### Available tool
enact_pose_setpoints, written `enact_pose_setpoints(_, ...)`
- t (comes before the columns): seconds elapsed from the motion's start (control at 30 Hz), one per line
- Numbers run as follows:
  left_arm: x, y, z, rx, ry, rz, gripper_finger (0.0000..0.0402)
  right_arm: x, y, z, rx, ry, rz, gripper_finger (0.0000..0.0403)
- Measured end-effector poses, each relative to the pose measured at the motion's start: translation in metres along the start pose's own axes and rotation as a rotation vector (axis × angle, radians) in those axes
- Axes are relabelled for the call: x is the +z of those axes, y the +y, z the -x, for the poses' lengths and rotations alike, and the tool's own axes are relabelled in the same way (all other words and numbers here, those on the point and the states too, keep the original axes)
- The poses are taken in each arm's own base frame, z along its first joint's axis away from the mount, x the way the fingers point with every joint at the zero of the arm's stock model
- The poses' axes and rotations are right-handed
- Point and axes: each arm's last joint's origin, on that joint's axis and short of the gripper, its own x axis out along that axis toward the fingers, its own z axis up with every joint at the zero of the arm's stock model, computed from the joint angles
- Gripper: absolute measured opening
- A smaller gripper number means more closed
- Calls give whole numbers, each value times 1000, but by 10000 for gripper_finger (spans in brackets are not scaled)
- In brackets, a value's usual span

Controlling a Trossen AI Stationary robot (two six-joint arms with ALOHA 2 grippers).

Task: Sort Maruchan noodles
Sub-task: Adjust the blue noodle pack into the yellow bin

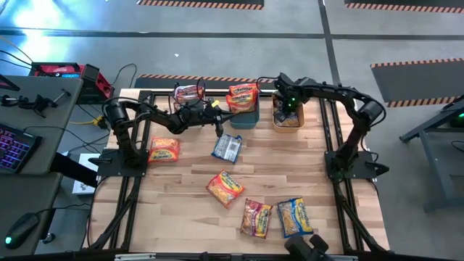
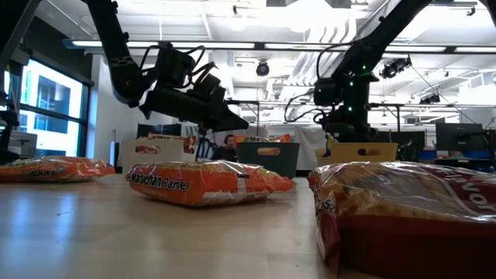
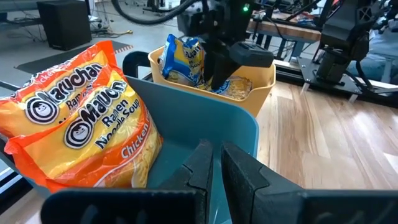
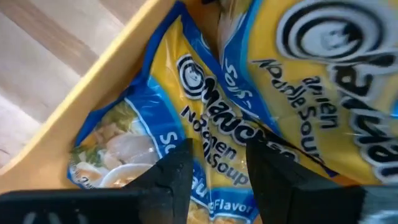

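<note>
Five Maruchan packets lie flat on the wooden table: an orange one (image 1: pixel 163 150), a blue one (image 1: pixel 227 148), another orange (image 1: pixel 225 187), a pink-red one (image 1: pixel 255 217) and a blue-and-yellow one (image 1: pixel 293 216). More sit in three bins at the far edge: pink-red in the white bin (image 1: pixel 179 98), orange (image 3: pixel 87 124) in the teal bin (image 3: pixel 205 109), blue-and-yellow (image 4: pixel 205 124) in the orange bin (image 4: pixel 106 68). My left gripper (image 3: pixel 216 167) hovers shut and empty just short of the teal bin's near rim. My right gripper (image 4: pixel 217 165) is open, down inside the orange bin. My right gripper reaches into the orange bin from above, its open fingertips (image 4: pixel 177 165) right at the top blue-and-yellow packet (image 4: pixel 211 155). Whether they touch it I cannot tell. The packet lies on the others in the bin.
The three bins stand side by side along the table's far edge, white at left, teal (image 1: pixel 243 119) in the middle, orange (image 1: pixel 288 122) at right. Black frame rails run along both sides of the table. A desk with a keyboard stands off the left side.
</note>
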Motion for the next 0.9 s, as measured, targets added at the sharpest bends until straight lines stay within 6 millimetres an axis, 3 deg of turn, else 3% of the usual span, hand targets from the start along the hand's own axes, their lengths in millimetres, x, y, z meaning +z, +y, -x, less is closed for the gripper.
enact_pose_setpoints(0.13,0,0,0,0,0,-8,20,2,-1,-6,21,14,21,97)
enact_pose_setpoints(0.3,0,0,0,0,2,-8,20,4,-1,-6,32,-7,70,12)
enact_pose_setpoints(0.53,0,0,0,0,1,-4,20,3,1,3,27,-43,101,2)
enact_pose_setpoints(0.9,0,0,0,0,2,12,20,-5,23,28,24,-74,148,0)
